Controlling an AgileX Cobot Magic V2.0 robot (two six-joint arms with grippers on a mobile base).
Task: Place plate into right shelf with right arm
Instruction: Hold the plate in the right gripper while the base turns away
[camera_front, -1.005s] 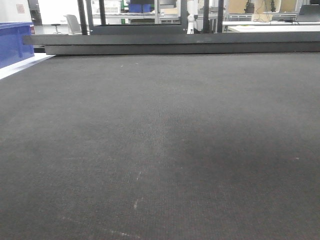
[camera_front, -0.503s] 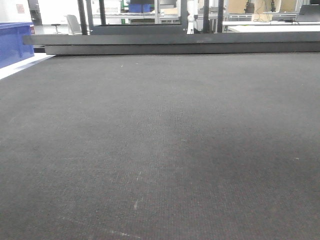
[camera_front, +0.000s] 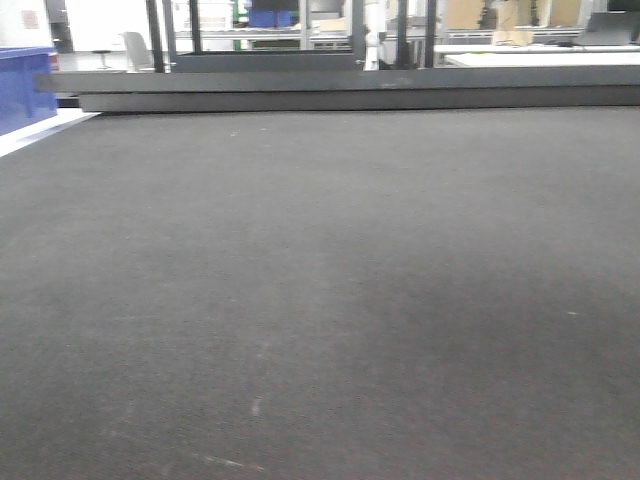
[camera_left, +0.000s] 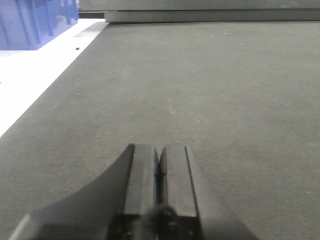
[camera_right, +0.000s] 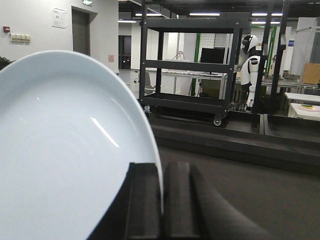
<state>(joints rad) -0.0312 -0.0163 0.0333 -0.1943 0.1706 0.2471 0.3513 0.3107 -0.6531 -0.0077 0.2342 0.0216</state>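
Note:
The white plate (camera_right: 65, 150) fills the left half of the right wrist view. It is held on edge, with its concave face turned left. My right gripper (camera_right: 161, 167) is shut on its rim, one finger on each side, above a dark grey mat (camera_right: 260, 200). My left gripper (camera_left: 159, 147) is shut and empty, low over the same mat (camera_left: 210, 90). Neither gripper shows in the front view. The steel right shelf is not in view.
A blue bin (camera_front: 25, 85) stands on a white surface at the mat's far left, and it also shows in the left wrist view (camera_left: 35, 22). A grey rail (camera_front: 350, 90) bounds the mat's far edge. A black three-tier cart (camera_right: 190, 65) and a white humanoid robot (camera_right: 252, 65) stand beyond the mat.
In the front view the blue bin and the far rail have slid a little to the left and the picture has blurred. The camera has shifted.

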